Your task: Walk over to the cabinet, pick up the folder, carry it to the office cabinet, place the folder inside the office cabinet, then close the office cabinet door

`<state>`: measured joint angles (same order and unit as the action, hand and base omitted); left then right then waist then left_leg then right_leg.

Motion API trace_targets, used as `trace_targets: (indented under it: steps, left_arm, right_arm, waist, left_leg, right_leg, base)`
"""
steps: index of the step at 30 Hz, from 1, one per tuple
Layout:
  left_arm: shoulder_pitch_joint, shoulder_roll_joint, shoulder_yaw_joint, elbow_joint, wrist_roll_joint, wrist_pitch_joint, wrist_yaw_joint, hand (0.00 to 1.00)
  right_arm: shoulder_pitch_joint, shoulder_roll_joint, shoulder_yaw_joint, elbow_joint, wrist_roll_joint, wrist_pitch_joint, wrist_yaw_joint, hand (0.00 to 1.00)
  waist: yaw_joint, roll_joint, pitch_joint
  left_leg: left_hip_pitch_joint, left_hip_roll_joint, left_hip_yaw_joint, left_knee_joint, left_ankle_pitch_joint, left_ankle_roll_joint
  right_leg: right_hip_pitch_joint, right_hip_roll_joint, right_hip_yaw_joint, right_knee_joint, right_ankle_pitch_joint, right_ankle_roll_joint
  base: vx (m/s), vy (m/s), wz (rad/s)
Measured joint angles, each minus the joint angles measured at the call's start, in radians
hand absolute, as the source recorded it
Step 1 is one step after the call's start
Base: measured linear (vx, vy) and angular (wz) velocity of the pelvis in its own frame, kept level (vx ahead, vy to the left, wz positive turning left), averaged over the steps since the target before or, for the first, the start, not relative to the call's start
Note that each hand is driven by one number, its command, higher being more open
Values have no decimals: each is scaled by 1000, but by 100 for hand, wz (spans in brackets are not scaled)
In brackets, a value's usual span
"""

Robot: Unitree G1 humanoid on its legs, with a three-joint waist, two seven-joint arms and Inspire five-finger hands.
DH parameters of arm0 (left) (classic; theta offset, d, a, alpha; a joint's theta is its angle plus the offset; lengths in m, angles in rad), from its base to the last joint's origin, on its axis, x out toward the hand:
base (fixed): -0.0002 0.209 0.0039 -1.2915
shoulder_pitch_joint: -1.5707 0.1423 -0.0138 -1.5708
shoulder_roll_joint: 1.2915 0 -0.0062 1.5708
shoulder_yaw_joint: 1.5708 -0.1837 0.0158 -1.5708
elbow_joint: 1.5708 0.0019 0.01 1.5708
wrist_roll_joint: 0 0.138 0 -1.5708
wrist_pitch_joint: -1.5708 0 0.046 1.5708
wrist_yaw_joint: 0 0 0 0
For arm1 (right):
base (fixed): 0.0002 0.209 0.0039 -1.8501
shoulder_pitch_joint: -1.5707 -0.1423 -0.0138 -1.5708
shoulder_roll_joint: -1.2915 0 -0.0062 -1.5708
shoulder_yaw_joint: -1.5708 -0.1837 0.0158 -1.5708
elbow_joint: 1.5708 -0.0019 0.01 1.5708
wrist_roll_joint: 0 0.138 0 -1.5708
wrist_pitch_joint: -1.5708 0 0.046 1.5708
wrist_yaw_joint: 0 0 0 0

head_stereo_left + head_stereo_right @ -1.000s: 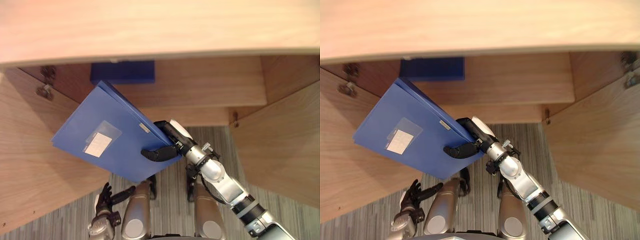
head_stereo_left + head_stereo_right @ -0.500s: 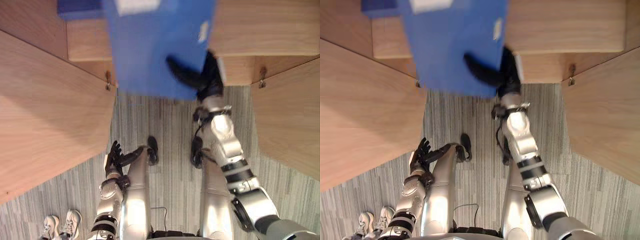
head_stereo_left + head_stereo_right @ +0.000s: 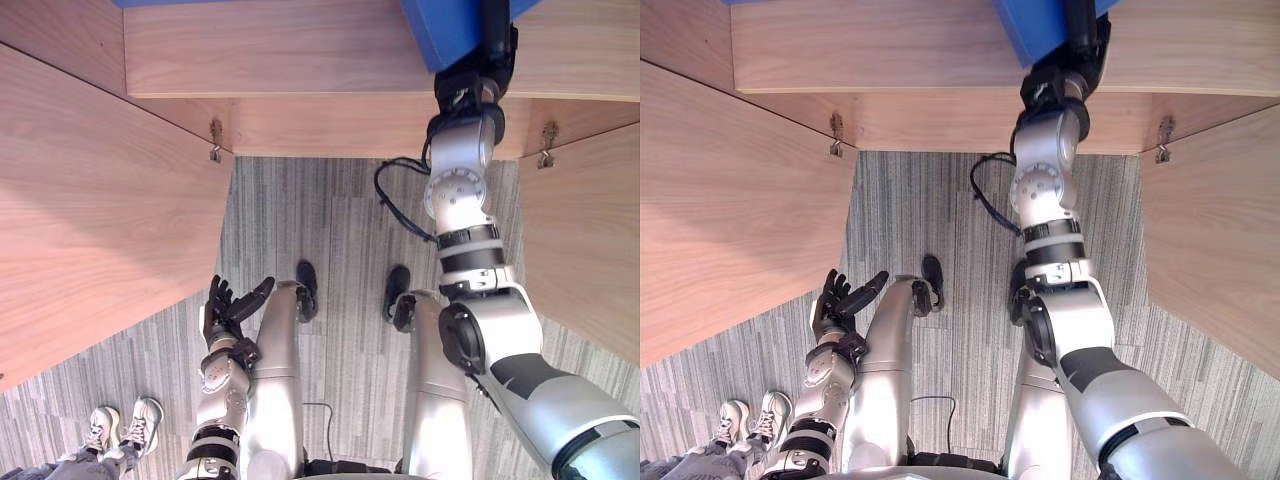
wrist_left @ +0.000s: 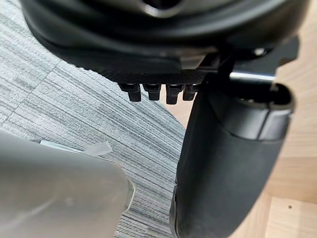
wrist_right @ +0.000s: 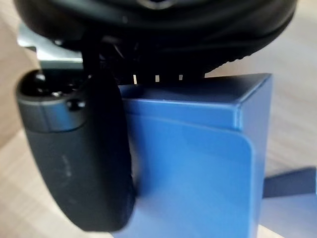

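Blue folder (image 3: 450, 30) sits at the upper edge of the head views, over the wooden shelf (image 3: 300, 50) of the office cabinet, between its open doors (image 3: 100, 220). The right hand (image 3: 497, 45) clamps it, thumb (image 5: 79, 158) pressed on the cover. The left hand (image 3: 225, 308) hangs low beside the carpet (image 3: 330, 220), fingers loosely spread, holding nothing.

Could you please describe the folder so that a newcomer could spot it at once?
Look at the open wooden cabinet ahead, between its two swung-out doors. Follow the outstretched right arm up to its right hand: the folder is the bright blue one it grips, unlike the unheld blue item further left.
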<state>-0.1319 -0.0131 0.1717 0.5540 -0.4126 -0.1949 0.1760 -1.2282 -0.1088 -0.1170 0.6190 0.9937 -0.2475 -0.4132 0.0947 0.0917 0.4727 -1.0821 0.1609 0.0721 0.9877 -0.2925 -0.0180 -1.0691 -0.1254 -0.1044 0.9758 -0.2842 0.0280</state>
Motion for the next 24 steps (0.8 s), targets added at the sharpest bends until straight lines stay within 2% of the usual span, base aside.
trace_targets:
  steps: [5, 14, 20, 24]
  left_arm:
    - [-2, -5, 0, -1, -1, -9, 1, 100]
    - [-3, -11, 0, 3, -2, -9, 12, 100]
    - [-3, -10, 1, 12, -2, -9, 12, 100]
    - [-3, -5, 0, 25, -1, -12, 9, 100]
  right_arm:
    - [-59, -12, 15, 65, 43, 7, 0, 100]
    - [-78, -72, 61, 58, 36, 5, 22, 100]
    - [-77, -94, 92, 37, -43, 7, 39, 100]
    - [-43, -131, 168, 37, -178, 31, 92, 100]
  waist:
    - [0, 0, 0]
    - [-1, -1, -2]
    - [-10, -1, -3]
    - [-21, -2, -3]
  left_leg:
    - [3, -7, -13, -21, 16, -7]
    - [15, -16, -25, -41, 29, -9]
    - [29, -15, -21, -47, 29, -9]
    - [47, -12, -12, -62, 29, -9]
  right_leg:
    - [11, -8, -18, -15, 0, -1]
    - [33, -15, -34, -28, 2, -4]
    - [44, -15, -33, -36, 3, -6]
    - [58, -12, -28, -51, 7, -7]
  base:
    - [-22, -45, 12]
    - [-39, -34, 5]
    - [-20, -21, -1]
    - [-28, -33, -4]
